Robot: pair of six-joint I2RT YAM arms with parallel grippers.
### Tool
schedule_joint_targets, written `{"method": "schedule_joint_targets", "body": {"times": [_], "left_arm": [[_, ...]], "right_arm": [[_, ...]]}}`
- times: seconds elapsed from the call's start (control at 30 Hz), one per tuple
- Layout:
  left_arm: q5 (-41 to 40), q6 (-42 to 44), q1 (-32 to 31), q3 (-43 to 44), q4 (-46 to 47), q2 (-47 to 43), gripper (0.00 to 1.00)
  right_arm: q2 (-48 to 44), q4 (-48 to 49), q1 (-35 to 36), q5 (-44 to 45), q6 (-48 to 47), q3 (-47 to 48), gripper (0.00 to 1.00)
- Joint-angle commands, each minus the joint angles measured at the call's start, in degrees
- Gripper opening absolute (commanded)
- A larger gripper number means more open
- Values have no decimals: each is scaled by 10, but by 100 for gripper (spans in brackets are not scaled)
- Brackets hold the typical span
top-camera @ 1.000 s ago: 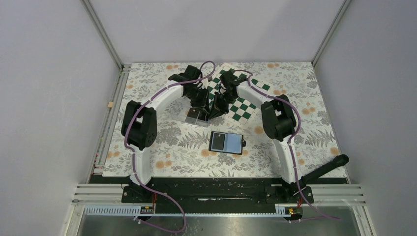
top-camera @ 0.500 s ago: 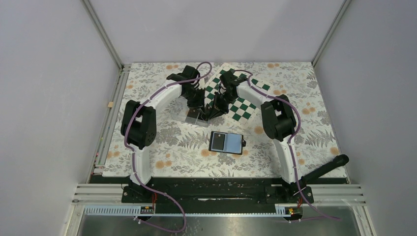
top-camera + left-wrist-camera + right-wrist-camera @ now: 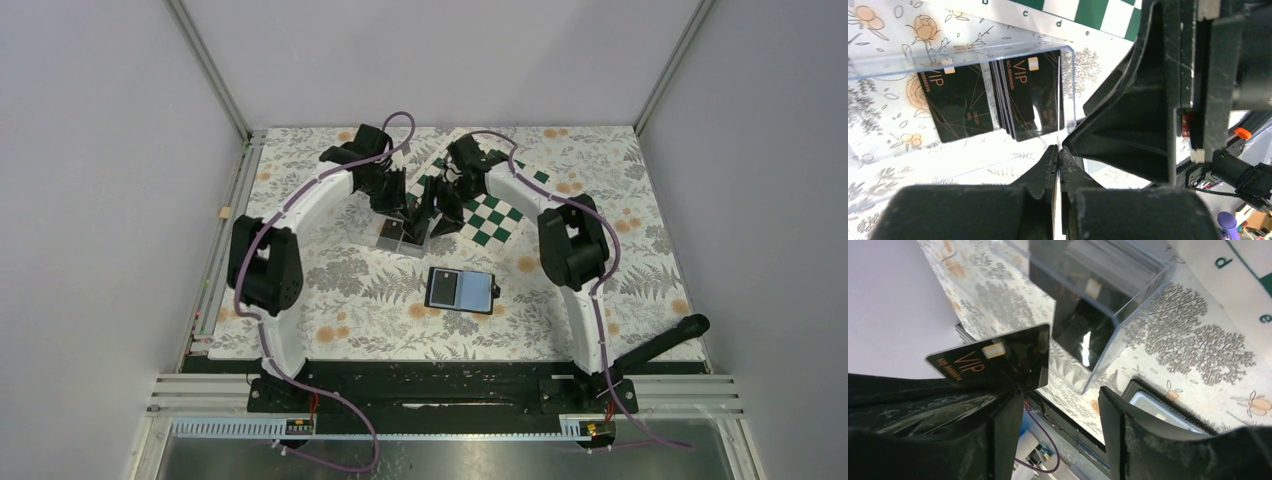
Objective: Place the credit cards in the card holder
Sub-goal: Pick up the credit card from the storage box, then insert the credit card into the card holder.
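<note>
Left tool (image 3: 1058,156): jaws shut, pinching one credit card (image 3: 993,362) by a narrow strip at its edge. The card hangs tilted in the air above the clear box (image 3: 963,55).

Right tool (image 3: 1060,399): jaws apart, nothing between them. One finger is just beside the card's lower corner; touching or not, I cannot tell.

Risks, as I judge them:
- The grip is thin and off-centre, so the card may swivel or slip out on the carry.
- My two tools are crowded together. If either arm pulls away crooked, the right finger could clip the card and knock it loose into the box or onto the counter (image 3: 350,310).
- The card holder (image 3: 459,290) lies loose and flat. A skewed card pushed at it would likely shove it along instead of sliding in.

Around:
- More credit cards (image 3: 1033,95) stand stacked in the box, toward the middle of the counter's far edge.
- The checkered board (image 3: 490,222) lies just right of the box, under my right arm.
- The holder sits mid-counter, on the near-edge side, close to the box's near right corner.
- What stands in the way is my own right tool, not anything lying on the counter.
</note>
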Motion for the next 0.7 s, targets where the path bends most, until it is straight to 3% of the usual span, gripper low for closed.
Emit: {"method": "schedule_joint_targets", "body": {"times": [0.0,0.3,0.43,0.67], "left_arm": [[-32,-17,1,-22,46,-104,0],[41,-87,2,-156,158,-236,0],[98,-153,-2,-248,240,-278,0],[100,-244,-57,-378,358,-315,0]], "right_arm": [[-92,28,-7,-1,-17,-16,66],[-197,48,-32,12,-44,-134,80],[-243,50,-45,14,-60,-198,81],[-314,28,-68,37,-99,-328,81]]}}
